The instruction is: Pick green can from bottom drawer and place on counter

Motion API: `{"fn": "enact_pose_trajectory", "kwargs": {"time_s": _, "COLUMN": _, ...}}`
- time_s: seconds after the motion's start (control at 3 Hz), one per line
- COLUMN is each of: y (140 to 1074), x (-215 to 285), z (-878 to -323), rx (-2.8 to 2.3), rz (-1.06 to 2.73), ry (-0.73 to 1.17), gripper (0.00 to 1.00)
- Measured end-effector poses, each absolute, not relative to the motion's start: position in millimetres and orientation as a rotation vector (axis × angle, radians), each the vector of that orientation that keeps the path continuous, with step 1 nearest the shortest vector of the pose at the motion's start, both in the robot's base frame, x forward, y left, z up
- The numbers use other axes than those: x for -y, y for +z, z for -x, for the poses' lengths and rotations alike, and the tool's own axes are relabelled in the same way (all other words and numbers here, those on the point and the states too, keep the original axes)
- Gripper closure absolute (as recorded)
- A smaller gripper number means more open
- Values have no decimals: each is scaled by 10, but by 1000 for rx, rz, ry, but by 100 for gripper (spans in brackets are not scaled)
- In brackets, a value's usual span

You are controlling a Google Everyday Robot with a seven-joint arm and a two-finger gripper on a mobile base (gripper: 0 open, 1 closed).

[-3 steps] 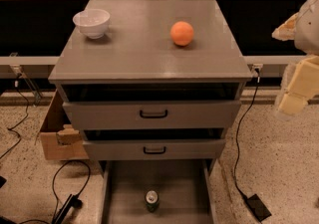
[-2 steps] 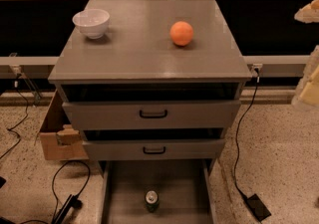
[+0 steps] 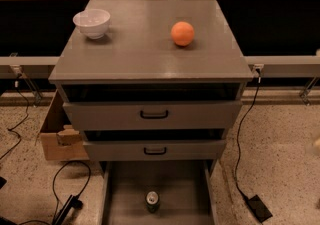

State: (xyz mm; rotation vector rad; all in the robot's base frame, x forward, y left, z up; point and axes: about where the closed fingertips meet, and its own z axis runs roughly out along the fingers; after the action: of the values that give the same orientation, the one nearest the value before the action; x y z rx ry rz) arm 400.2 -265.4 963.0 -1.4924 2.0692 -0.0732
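The green can (image 3: 152, 201) stands upright with its silver top showing on the floor of the open bottom drawer (image 3: 125, 204), near the middle front. The counter (image 3: 145, 49) is the grey cabinet top above it. My gripper is out of view past the right edge of the camera view. Only a pale sliver of the arm (image 3: 317, 145) shows there, far from the can.
A white bowl (image 3: 92, 22) sits at the counter's back left and an orange ball (image 3: 182, 33) at its right middle. The two upper drawers (image 3: 154, 114) stand slightly ajar. A cardboard box (image 3: 57, 134) and cables (image 3: 65, 204) lie on the floor at the left, and a power brick (image 3: 258, 208) at the right.
The pale arm and gripper at the right have moved further right, almost wholly out of view. The can, ball and bowl have not moved.
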Motion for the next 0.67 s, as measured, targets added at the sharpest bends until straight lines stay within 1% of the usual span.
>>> {"fn": "enact_pose_trajectory", "kwargs": {"time_s": 0.33, "y": 8870, "x": 2746, "z": -3856, "rx": -2008, "rz": 1377, "ry": 47, "gripper": 0}}
{"fn": "enact_pose_trajectory", "kwargs": {"time_s": 0.67, "y": 8434, "x": 2810, "z": -3952, "rx": -1916, "rz": 1227, "ry": 98, "gripper": 0}}
